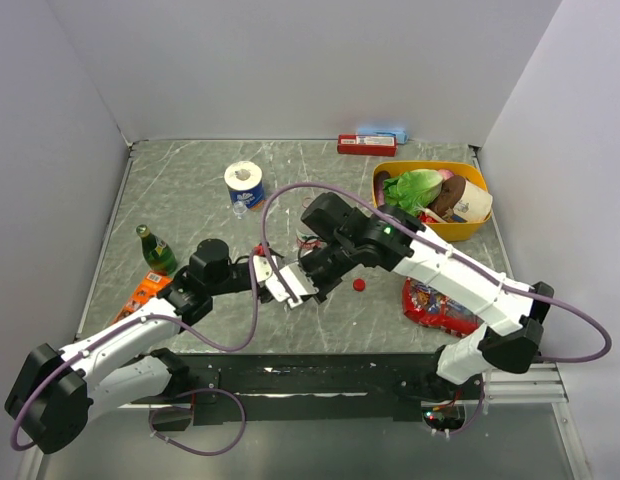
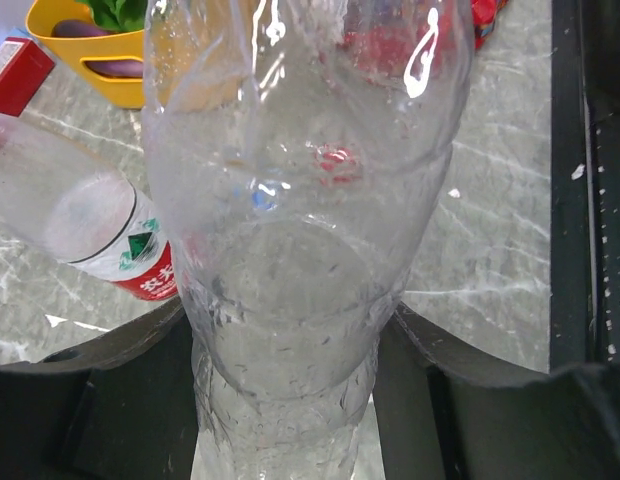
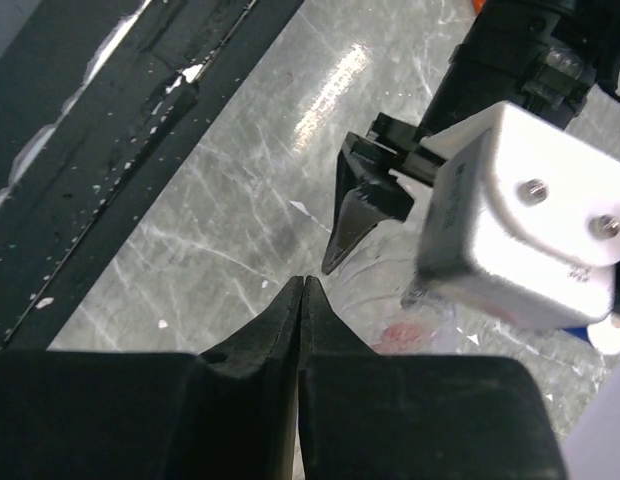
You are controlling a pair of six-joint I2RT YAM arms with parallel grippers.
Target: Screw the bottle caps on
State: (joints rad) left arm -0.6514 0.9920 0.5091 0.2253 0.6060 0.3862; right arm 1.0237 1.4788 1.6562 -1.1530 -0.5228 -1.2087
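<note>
1. Top view: a plain red round plastic cap point(image 1: 359, 284) lies on the grey marbled table point(image 1: 190, 200). It is near the right gripper point(image 1: 312, 268) but not in it. The left gripper point(image 1: 287, 283) is crowded against the right one, so the arms could knock together. No blue caps can be found here.
2. Left wrist: the fingers point(image 2: 110, 400) clamp a clear crinkled plastic bottle point(image 2: 300, 250). Its thin wall could buckle or spin under twisting. The mouth is out of view. A red-labelled clear bottle point(image 2: 115, 235) lies beside it.
3. Right wrist: the fingers point(image 3: 275, 320) are pressed together on nothing. There is a red blur behind the plastic; I cannot tell whether it is a cap.
</note>
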